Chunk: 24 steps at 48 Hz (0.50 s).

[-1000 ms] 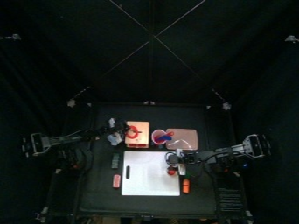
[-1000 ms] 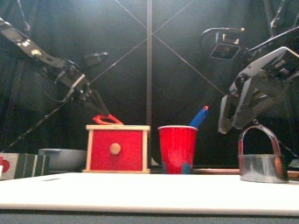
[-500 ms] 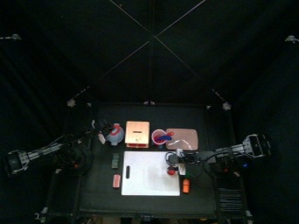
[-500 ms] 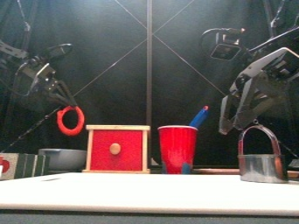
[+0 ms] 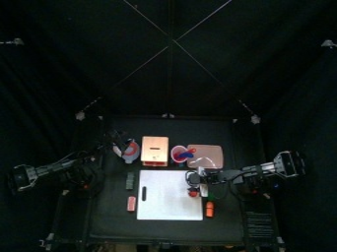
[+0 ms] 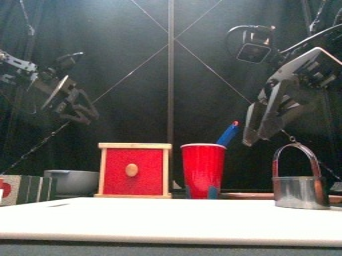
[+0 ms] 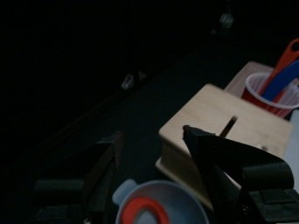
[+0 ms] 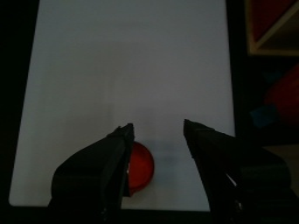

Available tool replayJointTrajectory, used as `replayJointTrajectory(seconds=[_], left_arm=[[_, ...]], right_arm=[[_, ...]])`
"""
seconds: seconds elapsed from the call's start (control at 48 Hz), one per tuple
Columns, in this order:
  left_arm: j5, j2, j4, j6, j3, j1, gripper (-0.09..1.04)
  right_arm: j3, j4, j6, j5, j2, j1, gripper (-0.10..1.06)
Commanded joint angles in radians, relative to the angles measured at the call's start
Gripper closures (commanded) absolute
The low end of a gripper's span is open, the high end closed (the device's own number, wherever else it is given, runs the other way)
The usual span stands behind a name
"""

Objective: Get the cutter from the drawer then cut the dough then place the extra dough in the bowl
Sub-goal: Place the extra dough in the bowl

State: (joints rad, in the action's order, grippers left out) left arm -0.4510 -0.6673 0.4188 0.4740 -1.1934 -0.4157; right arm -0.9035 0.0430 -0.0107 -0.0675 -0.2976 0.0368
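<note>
The white cutting board (image 5: 165, 197) lay at front, wooden box (image 5: 156, 153) behind. Blue-grey bowl (image 7: 173, 191) beside box held red dough ring (image 7: 142, 210). The cutter (image 6: 301, 180) stood on board's right edge. The left gripper (image 7: 152, 137) hung released, empty; right gripper (image 8: 156, 129) released over board's red dough disc (image 8: 142, 168).

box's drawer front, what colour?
Red. The drawer front shows best in the front view.

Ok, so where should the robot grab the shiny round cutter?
Probably at the top of the wire handle, coming straight down from above. The cutter stands upright on the white board, so the handle arches up free and looks thin enough to pinch. The round metal wall looks wider.
</note>
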Motion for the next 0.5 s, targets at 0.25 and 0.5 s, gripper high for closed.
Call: replayJointTrajectory(seconds=[0.25,0.5], left_arm=[[-0.161,0.000,-0.195,-0.009,-0.003,0.179,0.03],[-0.160,0.005,-0.201,-0.008,-0.008,0.192,0.03]], right_arm=[[0.031,0.025,0.003,-0.377,-0.018,-0.087,0.12],[0.002,0.006,-0.008,-0.388,-0.002,-0.123,0.12]])
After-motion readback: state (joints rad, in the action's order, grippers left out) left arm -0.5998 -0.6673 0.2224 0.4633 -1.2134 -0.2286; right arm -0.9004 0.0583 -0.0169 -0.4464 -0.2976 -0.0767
